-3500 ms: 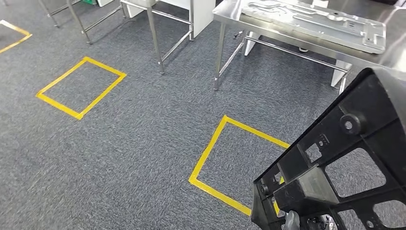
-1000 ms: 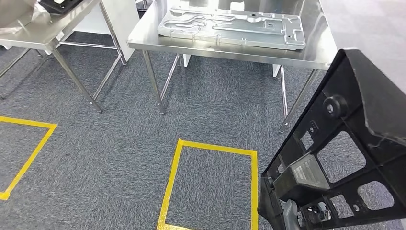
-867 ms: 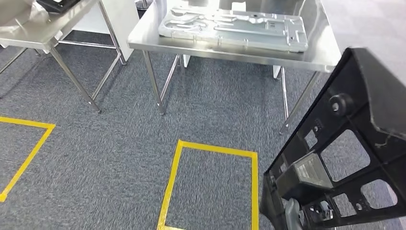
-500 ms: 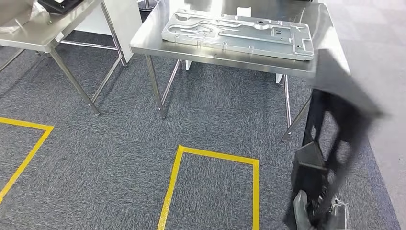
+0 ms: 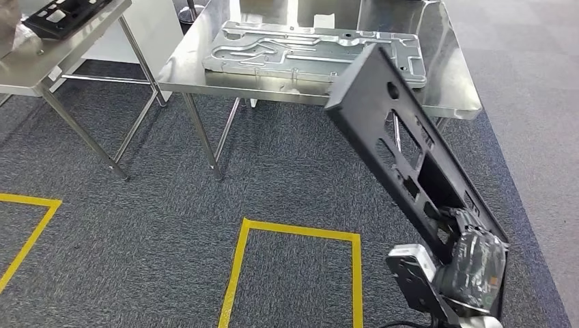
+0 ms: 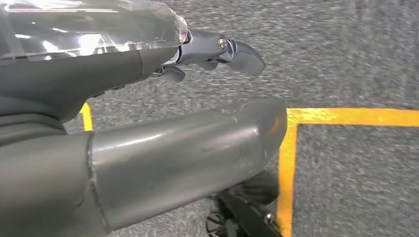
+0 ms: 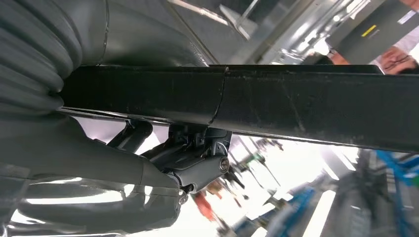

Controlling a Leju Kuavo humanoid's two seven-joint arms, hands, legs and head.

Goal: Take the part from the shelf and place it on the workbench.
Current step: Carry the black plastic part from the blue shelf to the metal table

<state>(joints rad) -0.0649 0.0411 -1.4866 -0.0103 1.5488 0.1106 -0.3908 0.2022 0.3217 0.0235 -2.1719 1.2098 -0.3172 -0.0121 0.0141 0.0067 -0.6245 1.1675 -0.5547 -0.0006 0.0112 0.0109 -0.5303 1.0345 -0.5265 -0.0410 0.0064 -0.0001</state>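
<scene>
Head view: a long black part (image 5: 403,157), flat and pierced with cut-outs, is held aloft at a tilt by the right robot hand (image 5: 471,263), which grips its lower end near the bottom right of the frame. The upper end of the part reaches up across the front edge of a steel table (image 5: 457,96) without being seen to rest on it. On that table a large silver metal plate (image 5: 300,48) with pressed channels is laid flat, taking up most of the top. A second table (image 5: 61,58) is seen at the upper left, with a black item (image 5: 65,12) lying near its far edge. Yellow tape squares (image 5: 297,232) are marked on the grey carpet floor (image 5: 171,205) in front of the tables.

Right wrist view: the part (image 7: 276,106) is seen edge-on as a dark bar, with the fingers (image 7: 197,165) of the right robot hand (image 7: 148,153) wrapped beneath it and the thumb pressed on the other side.

Left wrist view: the left robot hand (image 6: 163,133) is seen above the carpet with nothing held; its thumb and its darker fingers (image 6: 232,49) are spread apart. A yellow tape corner (image 6: 291,123) is seen on the floor beyond it.
</scene>
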